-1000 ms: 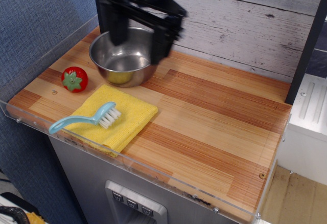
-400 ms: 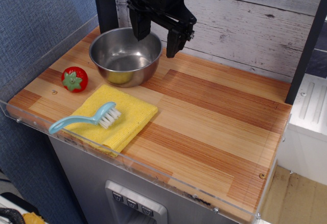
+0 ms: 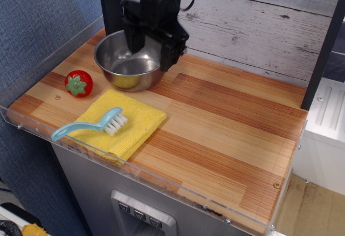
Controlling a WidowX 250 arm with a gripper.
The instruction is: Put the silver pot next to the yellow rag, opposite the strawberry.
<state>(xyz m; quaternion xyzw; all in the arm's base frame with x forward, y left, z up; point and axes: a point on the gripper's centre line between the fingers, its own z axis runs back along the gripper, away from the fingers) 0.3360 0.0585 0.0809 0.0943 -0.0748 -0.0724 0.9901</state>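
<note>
1 black pincer (image 3: 150, 50) now hangs low over the right rim of the silver pot (image 3: 129, 61), having swung left and down from its position 0.4 s ago, when it stood higher against the plank wall (image 3: 253, 26) behind the pot's right edge. 1.0 s ago it loomed large and blurred over the same pot. The pot itself, the strawberry (image 3: 78, 83), the yellow rag (image 3: 125, 123) and the light blue brush (image 3: 89, 125) lie exactly where they lay in both earlier views. The change is therefore one of approach only; the task's move has probably not begun.

The pincer is spread wide, its 2 dark fingers (image 3: 167, 53) pointing downward. The left finger appears to hang above the bowl's interior and the right finger outside the wall, so that the jaws seem to straddle the right rim; whether either finger touches the metal cannot be told. It holds nothing.

The pot sits at the back left of the wooden surface (image 3: 226, 128), just behind the rag and near the strawberry, which stands to the rag's left. The brush lies across the rag's front half. The bare surface to the right of the rag, the side opposite the strawberry, is judged to be the pot's destination. A further descent and a closing on the rim would probably be needed first.
</note>
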